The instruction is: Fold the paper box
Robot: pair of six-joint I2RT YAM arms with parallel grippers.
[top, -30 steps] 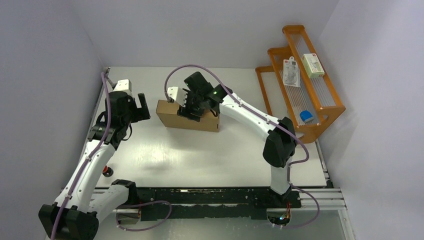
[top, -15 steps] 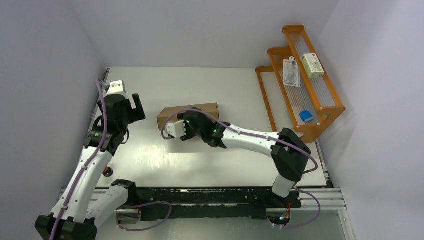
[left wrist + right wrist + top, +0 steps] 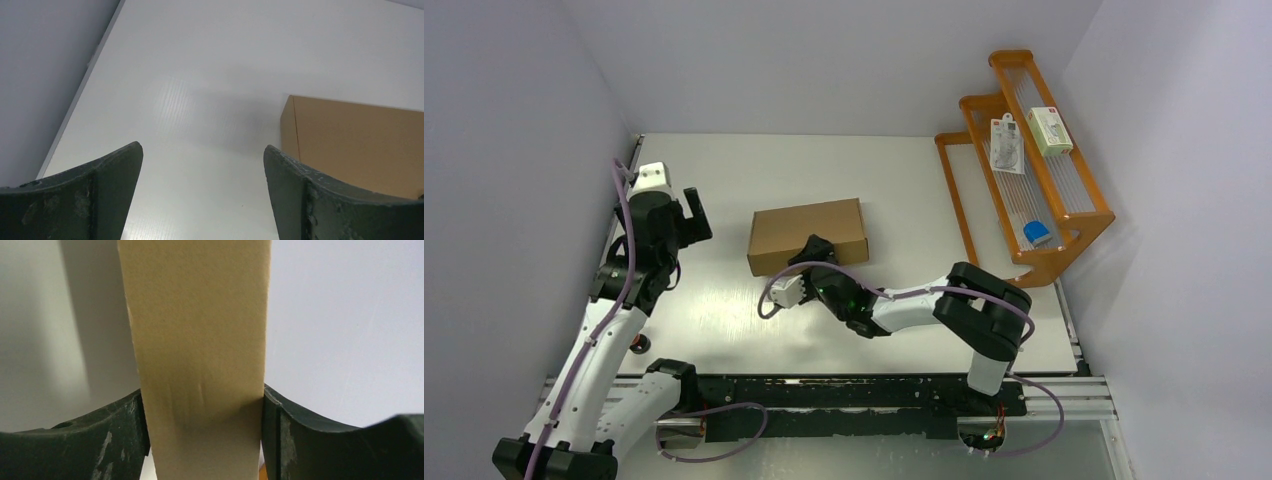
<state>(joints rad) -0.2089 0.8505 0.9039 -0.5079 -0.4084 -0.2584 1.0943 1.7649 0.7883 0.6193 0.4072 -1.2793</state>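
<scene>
Even light; close-ups perhaps soft.

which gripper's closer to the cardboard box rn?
Right. The right gripper is opening around the near edge of the paper box. The left gripper hangs open off to the box's left, not touching it.

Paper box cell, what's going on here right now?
The right gripper is opening around the near edge of the paper box, which looks folded shut and lies flat in the middle of the table. The left gripper hangs open to the box's left, touching nothing. The orange rack of small packages stands at the right edge.
</scene>
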